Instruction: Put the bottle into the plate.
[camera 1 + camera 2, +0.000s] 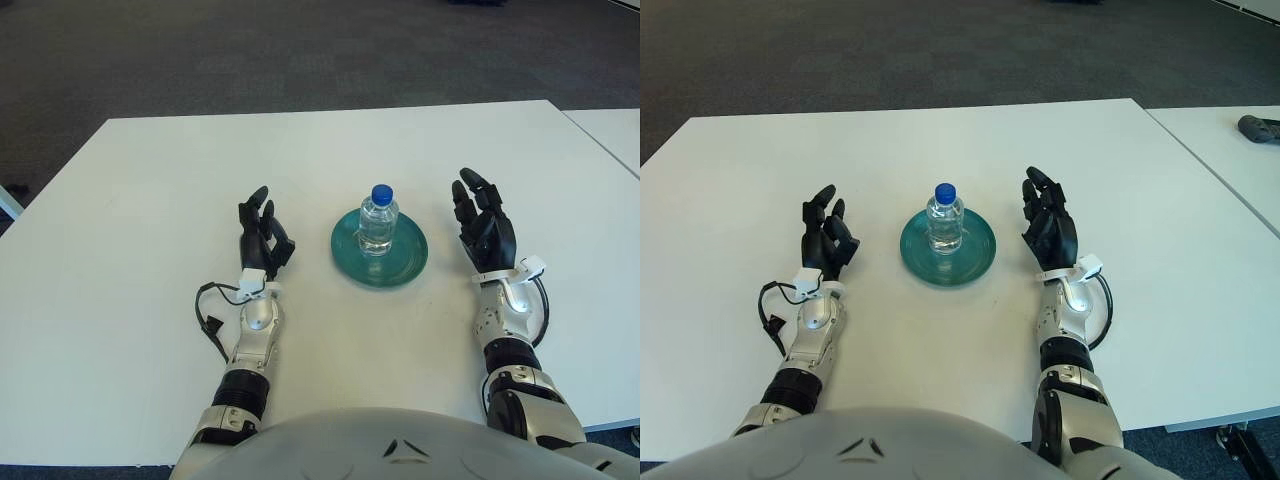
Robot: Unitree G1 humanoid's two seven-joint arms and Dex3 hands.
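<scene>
White table (120, 300) over dark carpet, bottle (379, 220) already upright on green plate (345, 256), left hand (262, 240) and right hand (482, 230) flanking, fingers loosely spread, holding nothing; apparently done.

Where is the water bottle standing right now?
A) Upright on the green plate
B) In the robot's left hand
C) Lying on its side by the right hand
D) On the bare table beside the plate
A: the bottle stands upright on the green plate, between the open left hand and open right hand, neither touching it.
</scene>
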